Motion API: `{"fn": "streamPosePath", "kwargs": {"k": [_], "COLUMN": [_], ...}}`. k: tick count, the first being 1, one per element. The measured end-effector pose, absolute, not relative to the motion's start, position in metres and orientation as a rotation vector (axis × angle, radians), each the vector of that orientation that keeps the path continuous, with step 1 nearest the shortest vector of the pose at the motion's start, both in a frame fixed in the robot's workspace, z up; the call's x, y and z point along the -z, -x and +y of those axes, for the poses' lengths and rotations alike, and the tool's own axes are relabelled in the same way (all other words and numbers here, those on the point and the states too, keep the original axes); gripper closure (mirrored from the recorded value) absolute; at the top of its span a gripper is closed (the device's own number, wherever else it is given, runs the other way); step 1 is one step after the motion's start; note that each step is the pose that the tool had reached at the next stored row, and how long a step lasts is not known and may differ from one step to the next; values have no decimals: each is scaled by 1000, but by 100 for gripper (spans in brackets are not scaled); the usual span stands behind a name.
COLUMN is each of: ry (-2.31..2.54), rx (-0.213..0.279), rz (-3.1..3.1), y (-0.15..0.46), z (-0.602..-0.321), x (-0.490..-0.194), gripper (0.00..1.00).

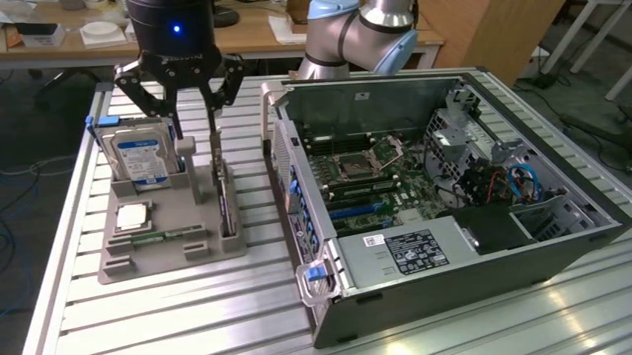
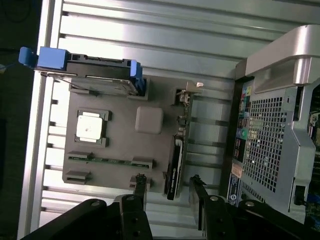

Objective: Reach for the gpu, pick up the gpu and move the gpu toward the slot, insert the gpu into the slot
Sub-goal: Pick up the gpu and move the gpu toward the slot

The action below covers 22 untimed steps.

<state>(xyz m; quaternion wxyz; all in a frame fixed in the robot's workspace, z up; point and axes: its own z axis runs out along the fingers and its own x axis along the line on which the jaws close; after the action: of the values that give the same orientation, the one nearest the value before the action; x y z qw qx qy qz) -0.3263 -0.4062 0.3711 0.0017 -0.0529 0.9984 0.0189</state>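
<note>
The gpu (image 1: pixel 226 198) is a thin dark card standing on edge in the right-hand groove of a grey holder (image 1: pixel 163 262). Seen from the wrist, the gpu (image 2: pixel 177 150) has its metal bracket (image 2: pixel 187 95) at the far end. My gripper (image 1: pixel 191 132) hangs open above the holder, above and slightly to the exterior view's left of the card. In the wrist view the gripper (image 2: pixel 168 182) has its two dark fingers (image 2: pixel 140 184) either side of the card's near end, clear of it. The blue slot (image 1: pixel 354 212) lies on the motherboard inside the open computer case (image 1: pixel 445 255).
The holder (image 2: pixel 125 145) also carries a blue-labelled hard drive (image 1: pixel 141 155) upright at its back, a square processor (image 1: pixel 132 217) and a small green memory strip (image 1: pixel 164 237). The case's rear panel (image 2: pixel 270 145) stands close beside the holder. Everything rests on a slatted aluminium table (image 1: pixel 197 310).
</note>
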Motion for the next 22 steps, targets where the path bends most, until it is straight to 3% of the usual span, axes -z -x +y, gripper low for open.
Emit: {"fn": "streamPosePath", "kwargs": {"k": [22], "ry": [39], "rx": [-56], "rz": [3136], "y": [325], "z": [-407], "x": [-335], "gripper": [53]}}
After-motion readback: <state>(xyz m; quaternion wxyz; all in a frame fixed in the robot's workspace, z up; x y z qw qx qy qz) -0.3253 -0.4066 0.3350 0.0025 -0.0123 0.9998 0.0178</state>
